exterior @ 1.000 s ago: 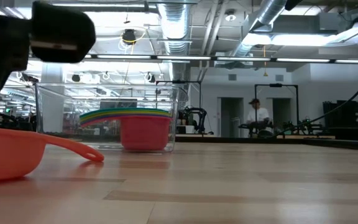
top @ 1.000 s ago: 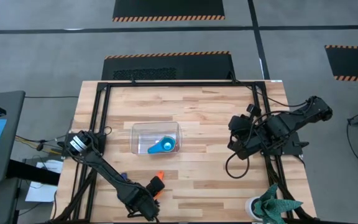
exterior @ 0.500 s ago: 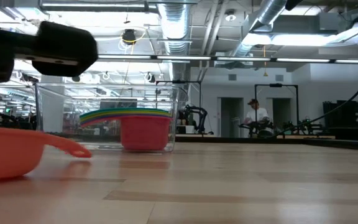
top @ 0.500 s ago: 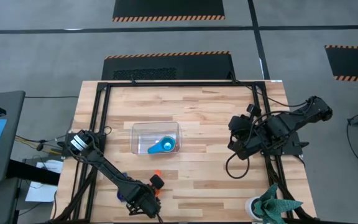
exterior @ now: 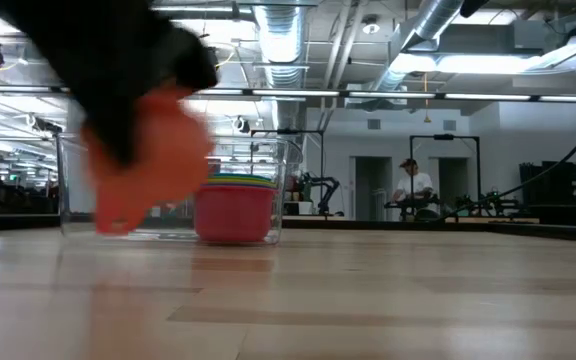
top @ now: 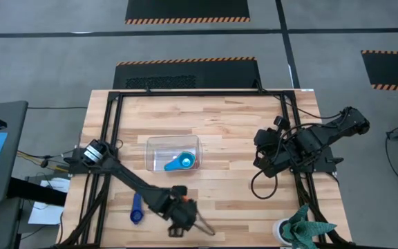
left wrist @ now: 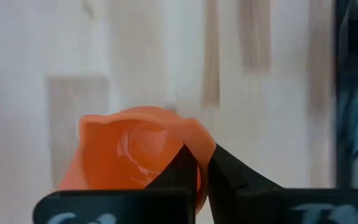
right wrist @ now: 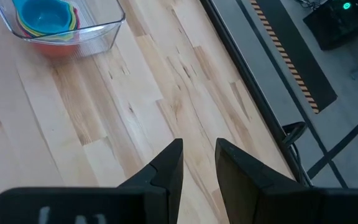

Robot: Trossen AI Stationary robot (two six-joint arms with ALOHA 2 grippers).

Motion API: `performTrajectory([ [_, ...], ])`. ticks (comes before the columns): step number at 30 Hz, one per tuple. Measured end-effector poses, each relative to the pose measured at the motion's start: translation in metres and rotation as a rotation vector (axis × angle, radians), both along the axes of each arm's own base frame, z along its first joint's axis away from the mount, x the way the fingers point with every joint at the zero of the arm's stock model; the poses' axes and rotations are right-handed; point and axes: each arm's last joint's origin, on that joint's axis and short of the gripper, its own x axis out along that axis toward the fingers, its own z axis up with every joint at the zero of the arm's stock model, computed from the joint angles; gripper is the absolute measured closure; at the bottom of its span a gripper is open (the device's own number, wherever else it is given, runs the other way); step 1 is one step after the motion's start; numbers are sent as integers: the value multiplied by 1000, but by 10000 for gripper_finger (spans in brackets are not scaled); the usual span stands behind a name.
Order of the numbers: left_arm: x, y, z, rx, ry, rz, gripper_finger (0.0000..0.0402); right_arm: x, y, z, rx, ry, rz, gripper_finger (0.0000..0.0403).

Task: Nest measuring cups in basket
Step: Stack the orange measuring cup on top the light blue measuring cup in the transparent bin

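The left gripper (top: 182,209) hangs over the near part of the pale wooden counter (top: 226,131), in front of the basket, and its dark fingers (left wrist: 188,169) are pinched shut on the rim of a small orange plastic measuring cup (left wrist: 132,155). In the low view that orange cup (exterior: 153,155) is off the counter, blurred, held beneath the dark arm.

The small clear plastic rectangular basket (top: 153,145) stands near the middle of the counter. Inside it sits a nested stack of measuring cups: a red cup (exterior: 234,215) is at the bottom, thin coloured rims lie stacked above it, and a light blue cup (top: 182,162) is on top as seen from above.

A dark blue plastic measuring cup (top: 136,209) lies on the counter to the left of the left gripper, apart from it and outside the basket.

The right gripper (right wrist: 197,163) waits at the right side of the counter, well apart from the basket, its fingers (right wrist: 169,165) slightly spread and holding nothing.

A person (exterior: 413,190) stands far off in the room behind.
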Motion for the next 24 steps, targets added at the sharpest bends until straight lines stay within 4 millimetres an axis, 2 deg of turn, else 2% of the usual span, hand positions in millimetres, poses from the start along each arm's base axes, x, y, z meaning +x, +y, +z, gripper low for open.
performTrajectory([
  [3, 14, 11, 22, -48, -9, 126, 401, -1, 0, 0, -5, 10, 2, 285],
  [8, 24, 38, 59, -47, 54, 318, 401, -1, 0, 0, -4, 9, 1, 285],
  [18, 20, 93, 139, 118, 10, 683, 401, 0, 0, 0, -2, 4, -1, 285],
  [20, 18, 108, 145, 148, 35, 744, 401, 0, 0, 0, -2, 4, -1, 285],
  [24, 24, 136, 141, 109, 63, 928, 401, 0, 0, 0, 0, 2, -1, 285],
])
